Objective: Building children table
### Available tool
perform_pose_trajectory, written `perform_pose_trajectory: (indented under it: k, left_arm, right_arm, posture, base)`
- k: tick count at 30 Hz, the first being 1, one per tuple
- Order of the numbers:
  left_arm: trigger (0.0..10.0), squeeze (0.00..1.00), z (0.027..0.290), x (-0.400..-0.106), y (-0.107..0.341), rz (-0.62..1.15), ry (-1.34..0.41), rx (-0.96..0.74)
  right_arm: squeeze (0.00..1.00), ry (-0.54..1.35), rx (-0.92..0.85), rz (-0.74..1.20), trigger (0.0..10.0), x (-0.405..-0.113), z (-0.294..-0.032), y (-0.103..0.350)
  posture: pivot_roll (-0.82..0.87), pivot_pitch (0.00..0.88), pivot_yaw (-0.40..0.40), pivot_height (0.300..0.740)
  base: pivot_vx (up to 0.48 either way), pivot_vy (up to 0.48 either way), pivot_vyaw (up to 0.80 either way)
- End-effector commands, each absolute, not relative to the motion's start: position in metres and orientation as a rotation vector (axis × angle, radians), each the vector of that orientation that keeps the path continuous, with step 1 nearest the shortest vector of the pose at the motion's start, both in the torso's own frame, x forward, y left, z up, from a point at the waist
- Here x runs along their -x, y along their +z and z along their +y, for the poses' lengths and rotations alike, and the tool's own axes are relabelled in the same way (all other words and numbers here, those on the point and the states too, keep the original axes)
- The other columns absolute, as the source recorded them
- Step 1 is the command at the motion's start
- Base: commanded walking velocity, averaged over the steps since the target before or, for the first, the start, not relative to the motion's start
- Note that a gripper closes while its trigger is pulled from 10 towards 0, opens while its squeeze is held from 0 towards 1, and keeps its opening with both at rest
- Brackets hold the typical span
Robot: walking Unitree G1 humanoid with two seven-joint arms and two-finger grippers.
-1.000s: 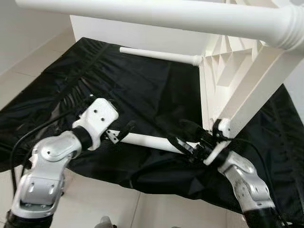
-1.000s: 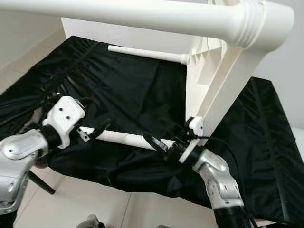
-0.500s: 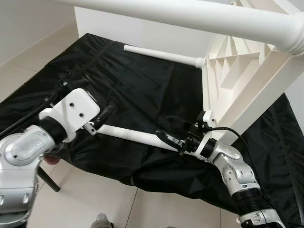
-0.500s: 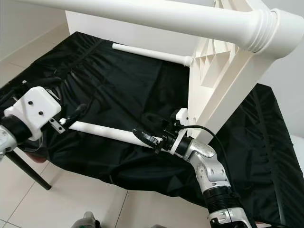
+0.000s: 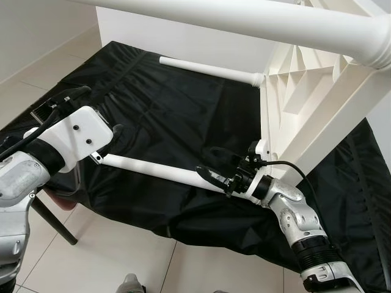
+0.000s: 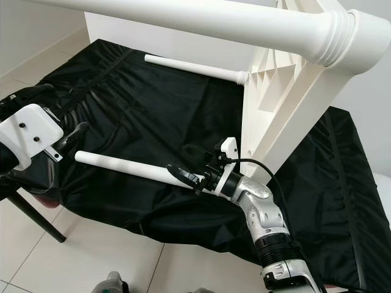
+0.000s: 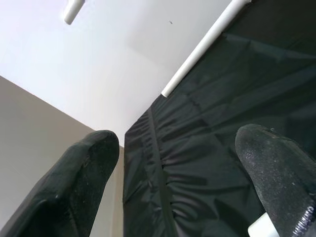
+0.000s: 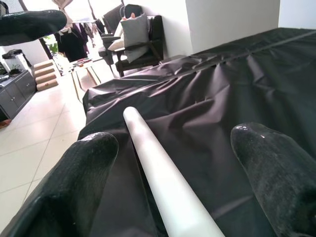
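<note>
Our right gripper (image 5: 211, 173) sits at the lower centre of the left eye view, its two black fingers spread on either side of the white leg at the table's lower near corner; we cannot tell whether they press it. The leg lies across the black cloth (image 5: 177, 116) from the centre toward the left. Its free end stops just beside our left gripper (image 5: 109, 135), which hovers at the middle left. We judge that our right gripper is near the leg's table end, which is already at its socket, while the other end points away from the table. The upturned white table (image 5: 305, 85) fills the upper right, with one mounted leg (image 5: 211, 69) sticking out to the left and another thick leg (image 5: 244, 21) crossing the top.

In the right eye view the cloth edge runs along the bottom, with pale floor tiles (image 6: 104, 262) under it. Open room lies to the left and centre; the table frame closes the right side, so moving our right gripper that way is tight.

In the left wrist view the left fingers (image 7: 81, 173) stand wide apart with nothing between them; a leg tip peeks at the lower right corner.

In the right wrist view the leg (image 8: 158, 168) runs up the middle between the spread fingers (image 8: 74, 182), above the cloth.
</note>
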State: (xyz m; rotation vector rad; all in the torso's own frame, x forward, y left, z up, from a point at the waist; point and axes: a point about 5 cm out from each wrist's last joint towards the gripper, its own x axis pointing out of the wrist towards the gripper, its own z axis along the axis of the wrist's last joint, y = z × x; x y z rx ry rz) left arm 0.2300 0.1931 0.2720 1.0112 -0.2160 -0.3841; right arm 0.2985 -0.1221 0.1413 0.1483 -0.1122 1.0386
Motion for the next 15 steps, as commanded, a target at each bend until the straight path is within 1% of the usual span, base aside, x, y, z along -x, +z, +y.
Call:
perform_pose_trajectory:
  k: [1, 13, 15]
  left_arm:
    - [10.0, 0.0, 0.193, -0.231, 0.274, -0.248, -0.356, -1.011]
    - [10.0, 0.0, 0.191, -0.233, 0.273, -0.259, -0.37, -0.986]
    - [10.0, 0.0, 0.188, -0.235, 0.263, -0.244, -0.382, -0.888]
  right_arm:
    - [0.0, 1.041, -0.146, -0.131, 10.0, -0.298, -0.123, 0.144]
    - [0.0, 1.043, -0.138, -0.134, 10.0, -0.297, -0.125, 0.142]
    - [0.0, 1.048, -0.135, -0.135, 10.0, -0.294, -0.125, 0.141]
  posture:
    - [0.23, 0.02, -0.107, 0.74]
    - [0.23, 0.016, -0.103, 0.74]
    - [0.22, 0.017, -0.103, 0.74]
  base:
    - [0.0, 0.0, 0.0]
    - [0.0, 0.0, 0.0]
    - [0.0, 0.0, 0.0]
